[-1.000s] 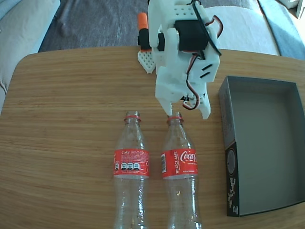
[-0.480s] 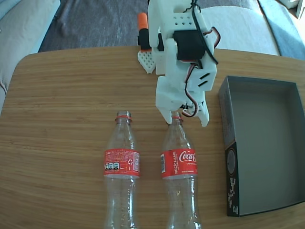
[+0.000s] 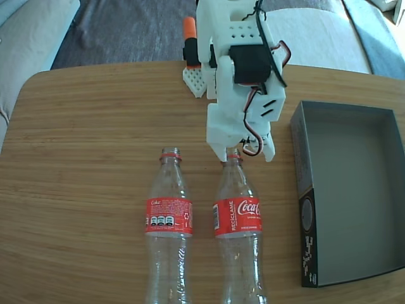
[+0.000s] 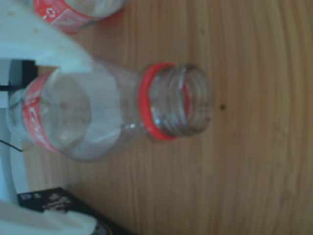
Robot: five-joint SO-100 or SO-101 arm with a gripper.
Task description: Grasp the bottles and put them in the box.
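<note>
Two clear bottles with red labels lie side by side on the wooden table, necks pointing to the far side. In the fixed view the left bottle (image 3: 168, 218) lies free. My white gripper (image 3: 245, 154) hangs open over the neck of the right bottle (image 3: 238, 215), one fingertip on each side of its red ring. In the wrist view that bottle (image 4: 122, 115) shows its open mouth, and my gripper (image 4: 91, 144) straddles its shoulder without closing on it. The dark grey box (image 3: 350, 190) lies empty to the right.
The arm's base with an orange part (image 3: 189, 30) stands at the table's far edge. Grey cushions lie beyond the table (image 3: 82, 158). The other bottle's label (image 4: 68, 12) and a box corner (image 4: 58, 200) show at the wrist view's edges.
The left bottle rolled to the left and then partly back, turning its label. My gripper tilted and settled closer over the right bottle's neck.
</note>
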